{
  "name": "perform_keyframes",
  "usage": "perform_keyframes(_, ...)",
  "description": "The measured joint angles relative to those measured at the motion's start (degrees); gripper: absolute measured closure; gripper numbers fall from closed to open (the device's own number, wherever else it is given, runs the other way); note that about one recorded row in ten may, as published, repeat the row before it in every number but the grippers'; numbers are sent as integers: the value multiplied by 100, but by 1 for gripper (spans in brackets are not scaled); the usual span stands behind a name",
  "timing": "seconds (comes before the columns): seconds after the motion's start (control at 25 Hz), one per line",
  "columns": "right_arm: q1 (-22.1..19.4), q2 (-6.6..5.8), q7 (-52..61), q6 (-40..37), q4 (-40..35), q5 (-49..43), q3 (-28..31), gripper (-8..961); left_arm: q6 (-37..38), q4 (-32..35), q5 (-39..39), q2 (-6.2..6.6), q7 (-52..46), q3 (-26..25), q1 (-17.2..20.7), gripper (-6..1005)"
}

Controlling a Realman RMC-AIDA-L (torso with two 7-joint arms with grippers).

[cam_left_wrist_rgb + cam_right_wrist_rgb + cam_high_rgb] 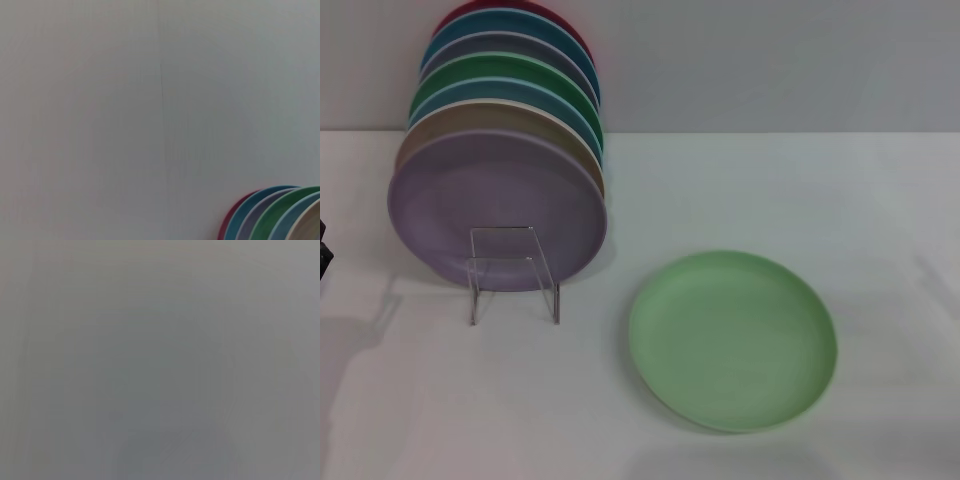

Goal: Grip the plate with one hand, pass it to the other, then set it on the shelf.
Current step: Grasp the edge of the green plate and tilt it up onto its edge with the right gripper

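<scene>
The pale light-green plate (732, 340) lies flat on the white table, right of centre and near the front. To its left stands the shelf (515, 276), a small clear rack whose thin frame shows in front of a lilac plate (490, 200). The right gripper does not show in any view. The left wrist view shows a plain wall with only the rims of the racked plates (280, 215) in one corner. The right wrist view shows only a blank grey surface.
Several upright plates lean in a row behind the lilac one: beige, light blue, darker green (510, 72), grey-lilac, blue and red. A small dark part (324, 252) pokes in at the left edge; it is the tip of my left gripper. A pale wall rises behind the table.
</scene>
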Motion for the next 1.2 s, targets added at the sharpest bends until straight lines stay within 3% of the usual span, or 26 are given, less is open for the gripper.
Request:
perform_keyframes(0.32, -2, 20, 1054, -619, 805, -369, -137, 186, -6, -38, -1, 0, -2, 18, -27, 167)
perform_keyframes(0.44, -7, 7, 2209, -1115, 1474, -796, -298, 192, -6, -60, -6, 0, -3, 61, -27, 167)
perform_keyframes(0.48, -4, -1, 3301, -1501, 2172, -1456, -444, 194, -7, -68, -12, 0, -3, 67, -27, 167)
perform_keyframes(0.52, -4, -1, 3301, -1501, 2172, -1456, -444, 196, -7, -68, -12, 0, -3, 67, -27, 167)
perform_keyframes(0.64, 68, -2, 4827, -1786, 3249, -2642, -695, 202, -7, -78, -13, 0, -3, 67, -58, 167)
perform_keyframes(0.68, 196, -7, 5884, -1866, 3897, -3535, -919, 204, -11, -79, -13, 0, -3, 66, -89, 167)
perform_keyframes(0.72, 196, -7, 5884, -1866, 3897, -3535, -919, 206, -11, -79, -13, 0, -3, 66, -89, 167)
perform_keyframes(0.76, 372, -14, 6809, -1892, 4385, -4407, -1128, 208, -13, -79, -13, 0, -3, 66, -101, 167)
perform_keyframes(0.84, 624, -22, 7631, -1873, 4694, -5286, -1287, 212, -16, -79, -13, 0, -3, 66, -128, 167)
perform_keyframes(0.96, 907, -38, 8314, -1798, 4780, -6056, -1380, 218, -21, -79, -11, 0, -3, 65, -163, 167)
perform_keyframes(1.08, 1557, -118, 9058, -1502, 4533, -7150, -1430, 224, -25, -79, -10, 0, -3, 65, -177, 167)
perform_keyframes(1.2, 1801, -134, 9163, -1367, 4346, -7539, -1471, 230, -28, -79, -10, 0, -3, 65, -181, 167)
